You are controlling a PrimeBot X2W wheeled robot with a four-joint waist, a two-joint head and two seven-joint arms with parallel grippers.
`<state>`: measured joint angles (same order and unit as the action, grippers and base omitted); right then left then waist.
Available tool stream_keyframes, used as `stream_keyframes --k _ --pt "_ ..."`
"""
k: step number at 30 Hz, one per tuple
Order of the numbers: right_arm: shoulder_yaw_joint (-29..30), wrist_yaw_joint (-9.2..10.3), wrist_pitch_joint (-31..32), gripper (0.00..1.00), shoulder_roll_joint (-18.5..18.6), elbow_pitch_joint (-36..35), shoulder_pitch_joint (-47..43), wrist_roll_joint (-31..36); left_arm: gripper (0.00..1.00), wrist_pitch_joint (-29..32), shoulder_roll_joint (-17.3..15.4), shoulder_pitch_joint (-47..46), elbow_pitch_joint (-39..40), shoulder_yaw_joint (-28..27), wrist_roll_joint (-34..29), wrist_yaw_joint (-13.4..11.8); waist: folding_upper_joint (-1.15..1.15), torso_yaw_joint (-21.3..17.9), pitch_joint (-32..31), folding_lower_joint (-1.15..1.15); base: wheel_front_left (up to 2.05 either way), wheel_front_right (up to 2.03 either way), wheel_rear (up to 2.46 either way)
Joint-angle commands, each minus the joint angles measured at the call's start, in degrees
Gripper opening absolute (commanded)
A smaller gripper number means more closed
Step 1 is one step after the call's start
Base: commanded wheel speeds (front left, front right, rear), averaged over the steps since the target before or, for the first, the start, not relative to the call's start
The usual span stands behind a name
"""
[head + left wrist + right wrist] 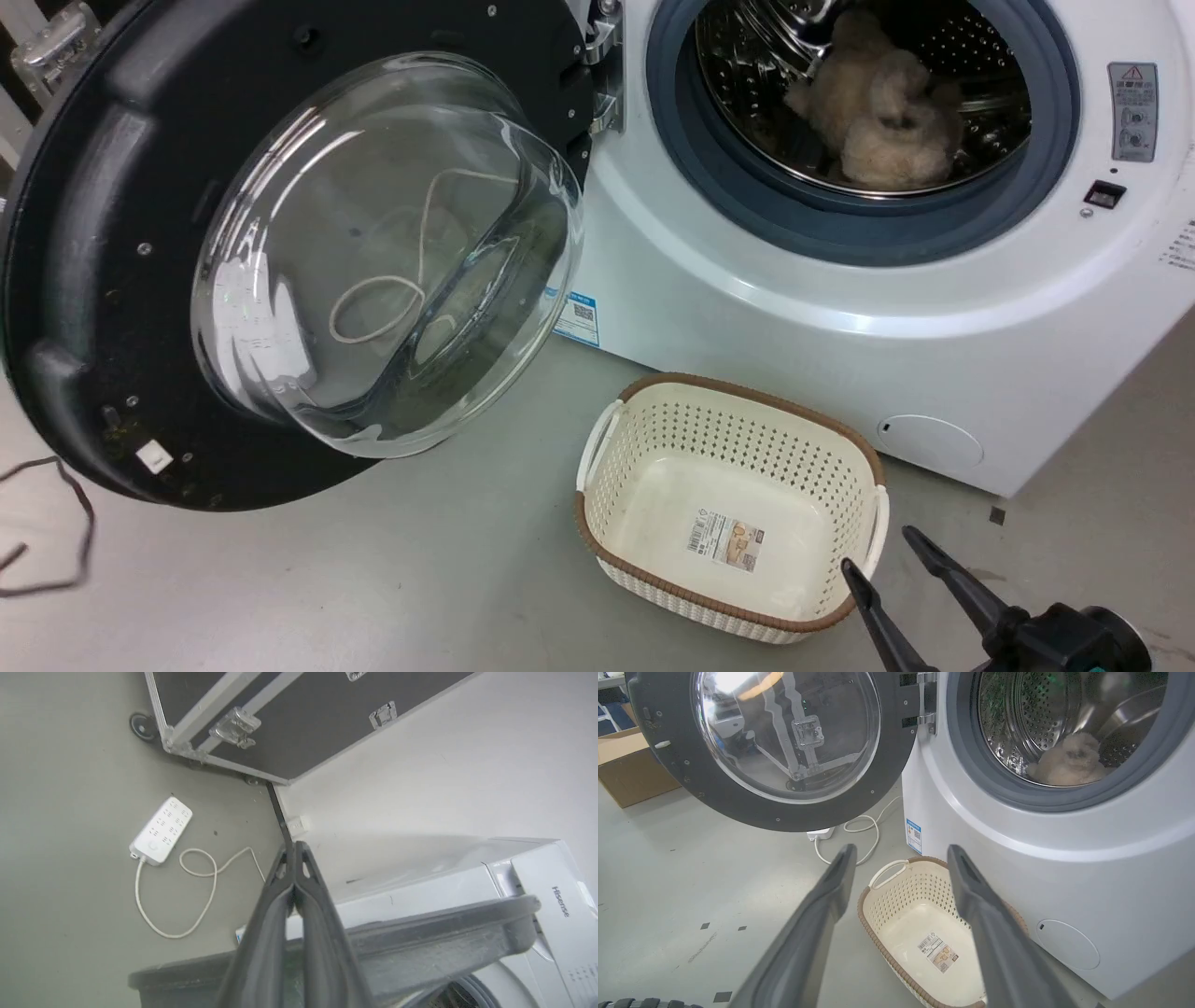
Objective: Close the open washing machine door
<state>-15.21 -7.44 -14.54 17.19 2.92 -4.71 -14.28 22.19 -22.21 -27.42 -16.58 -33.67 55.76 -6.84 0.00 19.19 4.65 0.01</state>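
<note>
Washing machine door hangs wide open; left tool pressed together, right tool spread.

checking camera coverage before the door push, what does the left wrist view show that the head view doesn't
Left wrist view: the left gripper, fingers pressed together, and the Hisense lettering.
Head view: the right gripper, open, the cream basket, and a fluffy toy in the drum.
Both: the washing machine, the open washing machine door and the white cord on the floor.
</note>
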Motion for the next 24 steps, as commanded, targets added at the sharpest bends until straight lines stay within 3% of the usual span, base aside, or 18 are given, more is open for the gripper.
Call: stream_keyframes --k 1,8,18,24 --pt "-0.45 -0.05 -0.46 1.0 0.66 -0.19 0.64 -0.49 0.0 6.13 -0.19 -1.35 -2.16 -0.36 4.15 -0.89 0.0 -0.37 0.29 -0.01 0.0 0.0 0.0" --pt "0.15 -0.05 -0.46 1.0 1.57 -0.38 1.04 -0.31 0.0 16.01 1.08 0.17 -2.4 1.26 9.41 0.12 0.0 -0.97 1.53 -0.01 0.0 0.0 0.0" --pt "3.14 -0.05 -0.46 1.0 0.69 0.24 1.25 0.12 0.0 21.05 3.99 6.63 1.95 2.19 12.41 3.53 0.0 -2.0 -0.06 -0.01 0.0 0.0 0.0" --pt "7.46 -0.05 -0.46 1.0 -1.99 1.42 1.21 1.64 0.0 25.01 8.32 14.11 8.33 4.18 14.37 6.13 0.0 -3.17 -2.98 -0.01 0.0 0.0 0.0"
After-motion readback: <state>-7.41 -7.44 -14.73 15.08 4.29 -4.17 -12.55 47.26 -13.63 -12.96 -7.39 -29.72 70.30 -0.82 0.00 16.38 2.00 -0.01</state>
